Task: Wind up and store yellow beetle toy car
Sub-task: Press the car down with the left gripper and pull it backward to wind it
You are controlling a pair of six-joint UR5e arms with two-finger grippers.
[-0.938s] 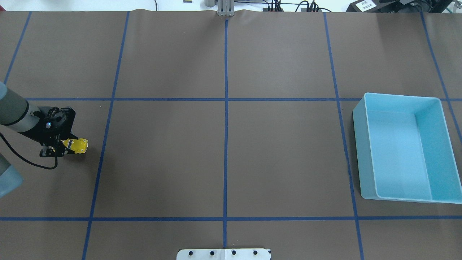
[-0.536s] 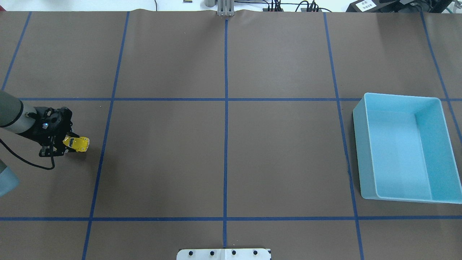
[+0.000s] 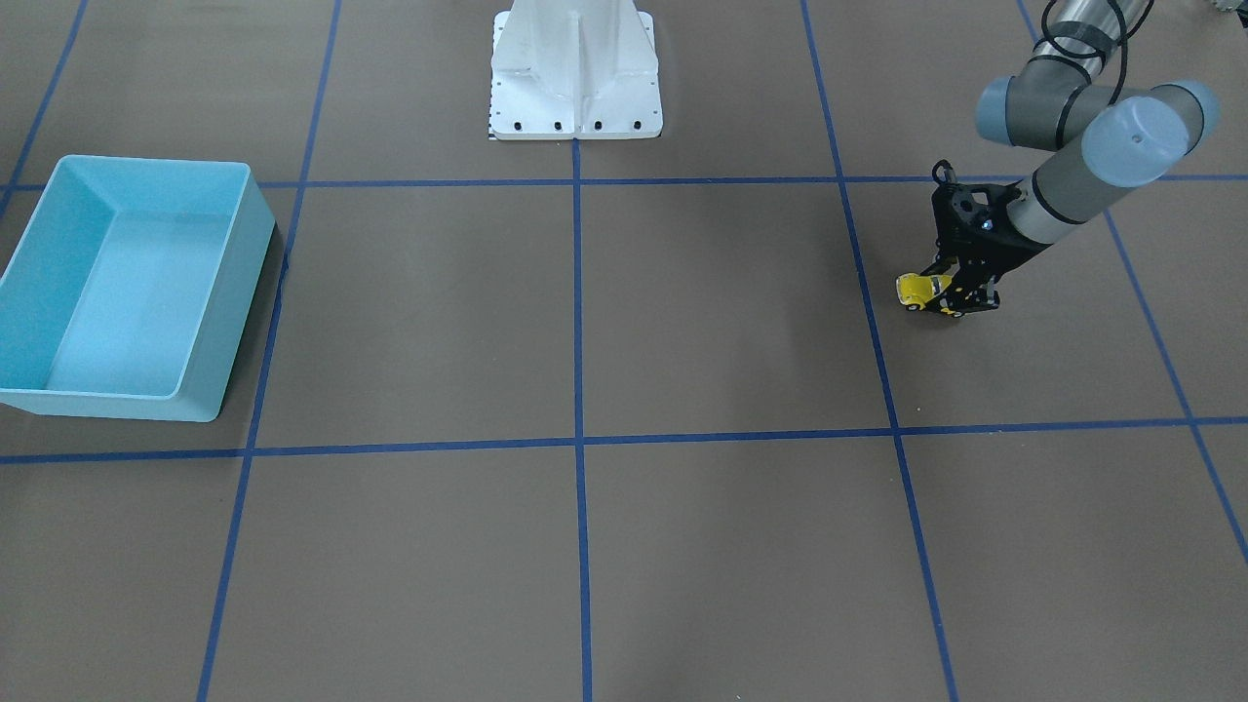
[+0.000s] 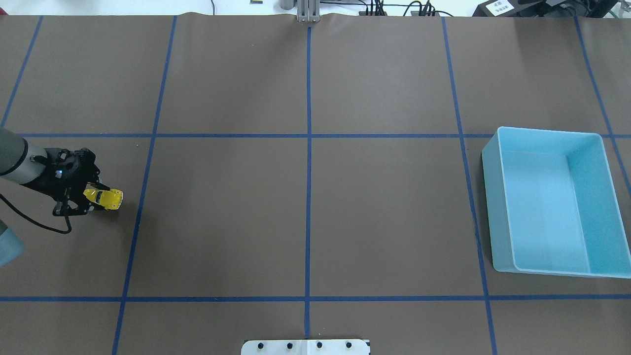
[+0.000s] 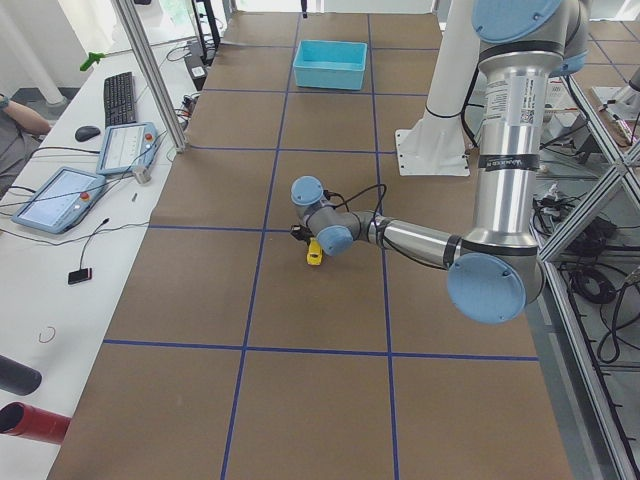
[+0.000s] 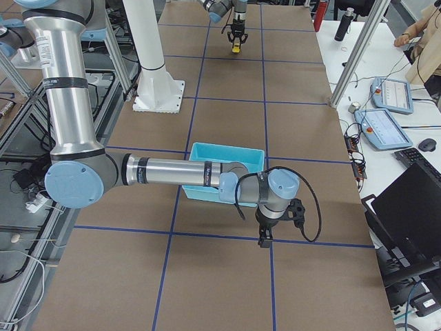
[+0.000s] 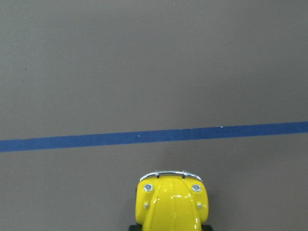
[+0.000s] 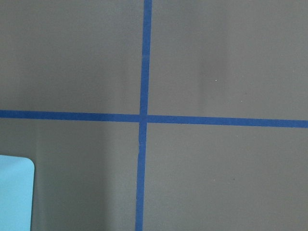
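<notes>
One yellow beetle toy car (image 4: 104, 198), clamped in left hand (image 4: 89, 201), left end of desk (image 4: 222, 222); right hand (image 6: 264, 238) near blue bin (image 6: 227, 147), empty, open or closed state indiscernible.

The toy car (image 4: 104, 198) sits on the table (image 4: 222, 222), far left of the bin (image 4: 493, 207) (robot's left). The left gripper (image 4: 91, 199) straddles it.

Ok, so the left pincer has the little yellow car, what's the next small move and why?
Probably draw the left pincer back along the table, wheels pressed down: it grips the yellow car by the tail, nose toward the blue bin, far across the table.
</notes>
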